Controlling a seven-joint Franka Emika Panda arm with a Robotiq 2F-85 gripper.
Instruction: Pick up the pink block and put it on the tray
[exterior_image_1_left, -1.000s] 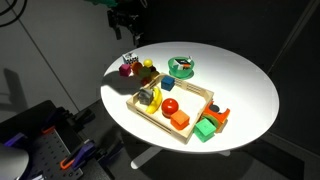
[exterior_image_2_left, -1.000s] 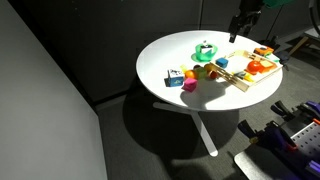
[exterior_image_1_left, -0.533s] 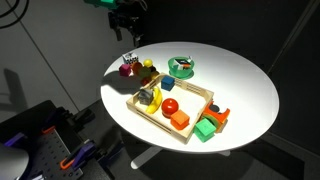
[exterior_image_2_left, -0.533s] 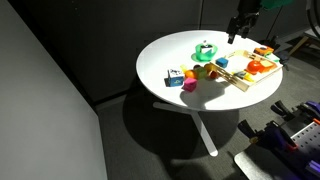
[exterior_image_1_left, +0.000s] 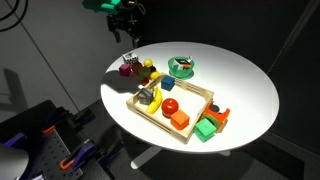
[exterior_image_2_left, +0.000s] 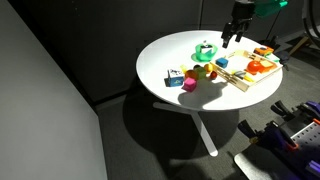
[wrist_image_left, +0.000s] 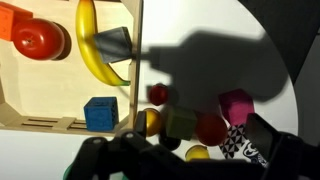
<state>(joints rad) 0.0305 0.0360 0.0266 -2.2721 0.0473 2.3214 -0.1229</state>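
The pink block (wrist_image_left: 236, 106) lies on the white table in a cluster of small coloured blocks, just outside the light-wood tray (wrist_image_left: 137, 55). In both exterior views the cluster, with the pink block (exterior_image_1_left: 127, 70) (exterior_image_2_left: 189, 87), sits beside the tray (exterior_image_1_left: 147, 110) (exterior_image_2_left: 236, 82). My gripper (exterior_image_1_left: 125, 33) (exterior_image_2_left: 232, 36) hangs open and empty above the table, over the cluster. In the wrist view its dark fingers (wrist_image_left: 180, 165) frame the bottom edge, and its shadow covers the blocks.
The tray holds a banana (wrist_image_left: 93, 50), a red ball (exterior_image_1_left: 170, 105), an orange cube (exterior_image_1_left: 180, 121), a blue block (wrist_image_left: 100, 113) and a grey block with a slanted top (wrist_image_left: 116, 42). A round green bowl (exterior_image_1_left: 182, 67) stands behind the tray. Green and orange blocks (exterior_image_1_left: 210, 124) lie by the tray's far end.
My gripper has shifted slightly toward the block cluster and a little lower. The blocks and tray have not moved.
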